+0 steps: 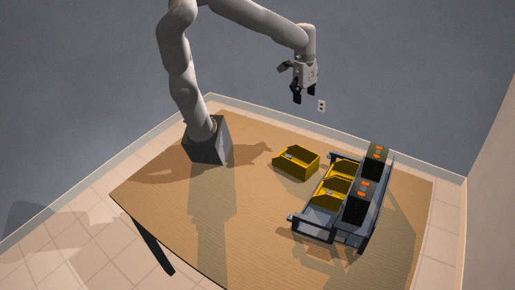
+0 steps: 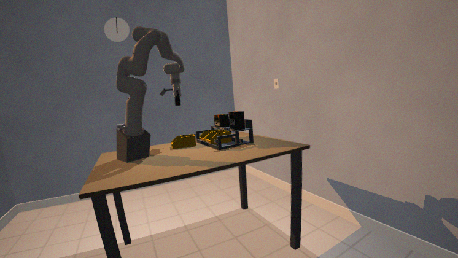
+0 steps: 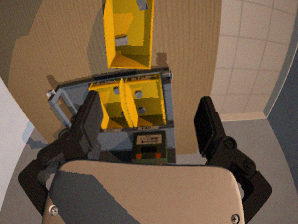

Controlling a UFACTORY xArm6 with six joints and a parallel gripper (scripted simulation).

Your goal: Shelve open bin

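The yellow open bin (image 1: 291, 170) (image 2: 183, 142) (image 3: 131, 25) stands level on the table, low open front toward the robot's base, rear toward the shelf; grey parts lie inside. The wrist view cuts off its front. My gripper (image 1: 304, 97) (image 2: 177, 103) (image 3: 149, 105) is open and empty, high above the table. The shelf (image 1: 319, 216) (image 2: 219, 142) (image 3: 75, 95) holds two yellow bins, a nearer one (image 1: 329, 202) (image 3: 112, 107) and a farther one (image 1: 347, 167) (image 3: 152, 107), level, fronts out. The free place is at the shelf's near end in the top view; my left finger partly hides it in the wrist view.
Two dark boxes with orange marks, a nearer one (image 1: 355, 209) (image 2: 236, 120) and a farther one (image 1: 373, 169) (image 2: 221, 120) (image 3: 150, 145), stand on the raised board behind the bin row. Raised end frames bound the shelf. The robot's base (image 1: 201, 149) (image 2: 134, 145) stands across the table.
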